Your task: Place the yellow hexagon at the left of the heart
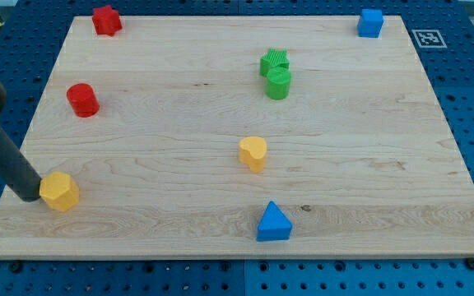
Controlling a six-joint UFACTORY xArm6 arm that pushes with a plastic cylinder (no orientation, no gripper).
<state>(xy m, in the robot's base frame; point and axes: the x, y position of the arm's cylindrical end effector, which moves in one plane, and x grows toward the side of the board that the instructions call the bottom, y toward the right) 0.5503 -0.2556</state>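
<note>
The yellow hexagon point(59, 191) lies near the board's lower left corner. The yellow heart point(253, 153) sits near the board's middle, far to the hexagon's right. My tip point(29, 196) is at the end of the dark rod that comes in from the view's left edge. It rests against the hexagon's left side.
A red cylinder point(81, 99) is at the left, a red star point(106, 20) at the top left. A green star point(274, 61) and green cylinder point(279, 83) touch at the upper middle. A blue cube point(370, 23) is top right, a blue triangle point(273, 222) at the bottom.
</note>
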